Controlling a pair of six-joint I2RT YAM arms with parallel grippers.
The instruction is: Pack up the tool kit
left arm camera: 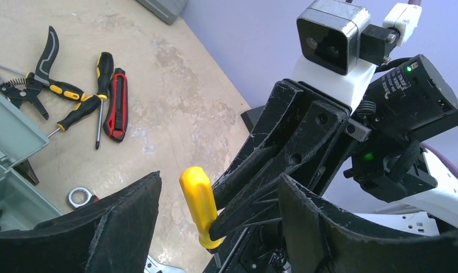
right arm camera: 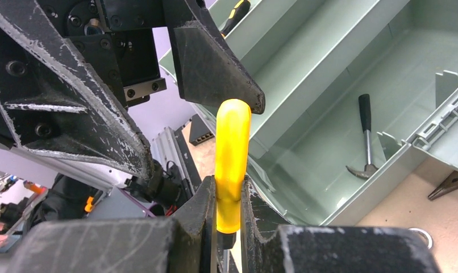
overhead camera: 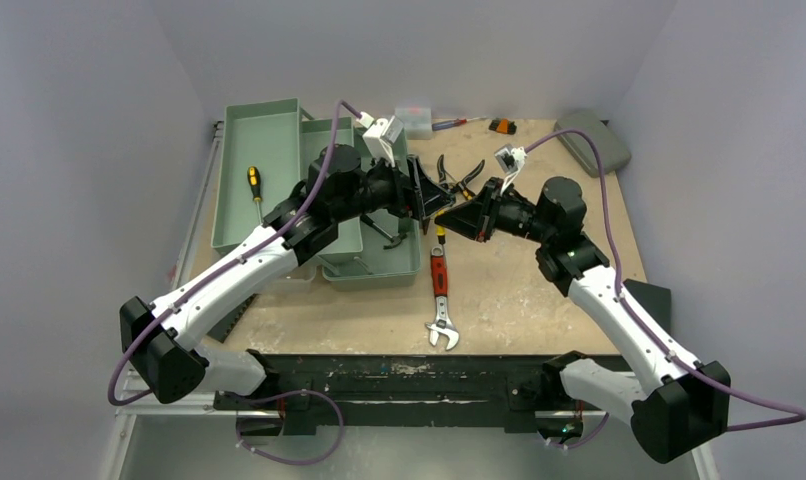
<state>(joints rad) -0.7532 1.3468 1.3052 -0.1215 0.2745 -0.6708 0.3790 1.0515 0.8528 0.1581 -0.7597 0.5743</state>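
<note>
The toolbox (overhead camera: pixel 379 270) is set open on the left half of the table (overhead camera: pixel 539 300), just ahead of the left arm, with its tray (overhead camera: pixel 269 150) folded out to the far left. A hammer (right arm camera: pixel 366 136) is seen lying in the main compartment, and a screwdriver (overhead camera: pixel 254 185) with a yellow-and-black grip is laid in the tray.

The right gripper (right arm camera: pixel 229 182) is clamped on a yellow handle (right arm camera: pixel 231 142), gripped near its lower end and held upright just beside the toolbox's right wall. The metal shaft of that tool is seen below the fingers.

The left gripper (left arm camera: pixel 220 181) is spread wide and nothing is held in it. The top of the yellow handle is seen between its two fingers (left arm camera: pixel 119 222). Whether a fingertip touches it cannot be told.

On the table to the right of the toolbox, pliers (left arm camera: pixel 33 78) and a red knife (left arm camera: pixel 117 96) are laid side by side. A red-handled wrench (overhead camera: pixel 439 290) lies nearer the arms. A flat grey case (overhead camera: pixel 591 140) is placed at the far right corner, well apart from the toolbox.

A printed label (left arm camera: pixel 398 85) is carried on the right arm's wrist housing, but its writing is too small to be read.
</note>
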